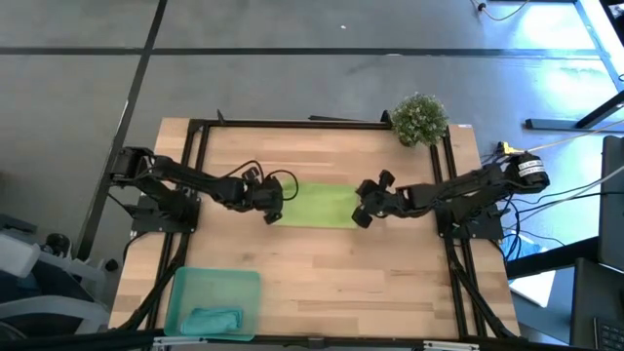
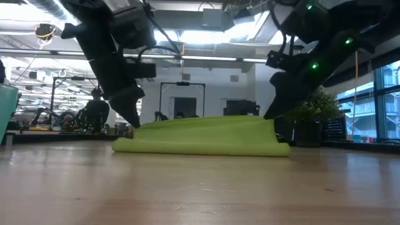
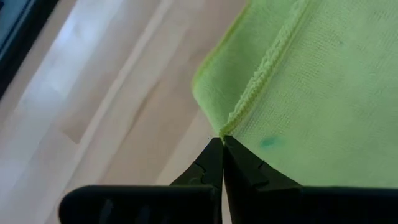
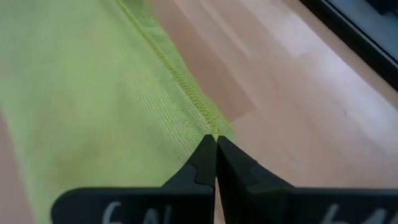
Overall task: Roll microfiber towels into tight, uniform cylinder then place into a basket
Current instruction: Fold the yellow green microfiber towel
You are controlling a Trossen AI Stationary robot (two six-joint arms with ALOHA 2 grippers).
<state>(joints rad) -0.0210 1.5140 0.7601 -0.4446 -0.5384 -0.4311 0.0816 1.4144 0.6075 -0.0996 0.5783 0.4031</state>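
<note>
The wooden table (image 1: 322,263) stands on a grey floor (image 1: 292,78). A potted plant (image 1: 420,119) sits at one far corner. Behind are ceiling lights (image 2: 206,37), large windows (image 2: 384,106), and a dark doorway (image 2: 182,100).

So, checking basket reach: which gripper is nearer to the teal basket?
Left. The left gripper pinches the lime towel's left edge, beyond the basket at the table's near-left corner. The right gripper holds the opposite edge, farther away.

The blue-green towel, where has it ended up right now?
From above, the teal towel lies inside the basket at the table's near-left corner, well apart from the lime towel at the table's middle that both grippers pinch.
</note>
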